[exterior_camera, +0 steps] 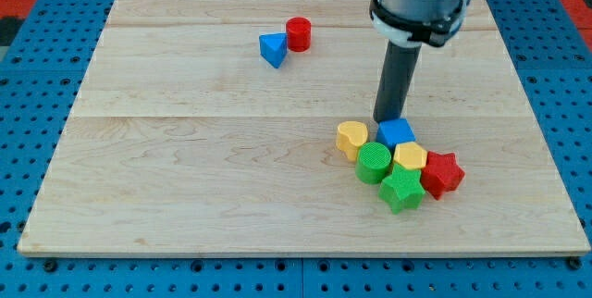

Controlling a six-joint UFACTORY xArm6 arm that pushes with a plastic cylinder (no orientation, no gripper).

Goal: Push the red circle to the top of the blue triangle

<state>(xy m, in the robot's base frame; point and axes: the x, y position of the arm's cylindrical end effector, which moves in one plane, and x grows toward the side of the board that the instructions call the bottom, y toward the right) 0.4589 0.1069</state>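
The red circle point(298, 34) stands near the view's top, middle of the board. The blue triangle point(273, 50) lies just to its lower left, touching or nearly touching it. My tip point(387, 119) is far from both, down and to the view's right. It rests at the top left edge of a blue cube point(397, 132) in a cluster of blocks.
The cluster at lower right holds a yellow heart point(351, 138), a green circle point(374, 163), a yellow hexagon point(410, 157), a green star point(402, 190) and a red star point(442, 173). The wooden board point(185, 168) lies on a blue pegboard.
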